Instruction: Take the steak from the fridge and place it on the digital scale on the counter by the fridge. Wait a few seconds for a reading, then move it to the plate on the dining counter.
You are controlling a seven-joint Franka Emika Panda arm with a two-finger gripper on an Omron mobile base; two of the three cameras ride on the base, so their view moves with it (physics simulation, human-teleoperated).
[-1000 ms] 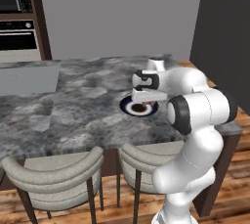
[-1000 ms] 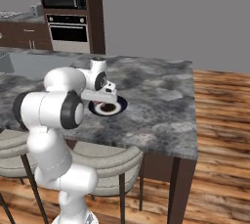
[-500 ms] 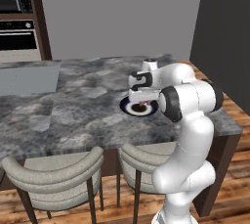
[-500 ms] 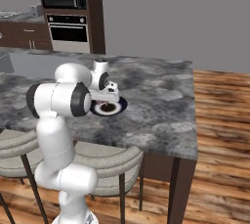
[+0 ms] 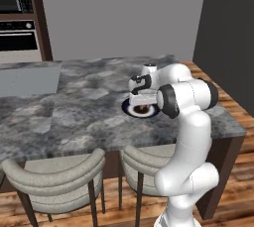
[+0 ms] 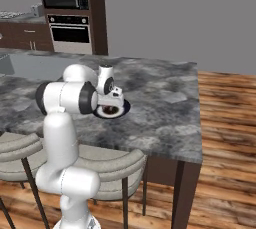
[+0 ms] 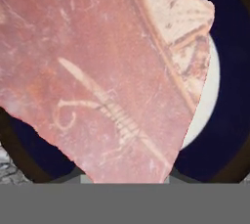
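The pink-red steak (image 7: 97,71) fills most of the hand view and hides the fingertips, so it looks held between them. Under it lies the plate (image 7: 229,96), with its navy rim, white ring and dark centre. On the dining counter (image 5: 74,117) the plate (image 5: 126,108) sits near the front right, and my gripper (image 5: 141,103) hangs just over it with the dark red steak (image 5: 142,108) low above the plate's centre. From the other side, the gripper (image 6: 111,104) and steak (image 6: 108,109) are over the same plate (image 6: 125,107).
Two grey padded stools (image 5: 54,176) (image 5: 141,159) stand under the counter's near edge. A wall oven and microwave (image 6: 70,13) are at the back. A flat grey panel (image 5: 25,80) lies at the counter's left. The counter ends close to the right of the plate.
The arm's elbow has swung in closer to the counter. The hand has stayed over the plate with the steak and has sunk slightly toward it.
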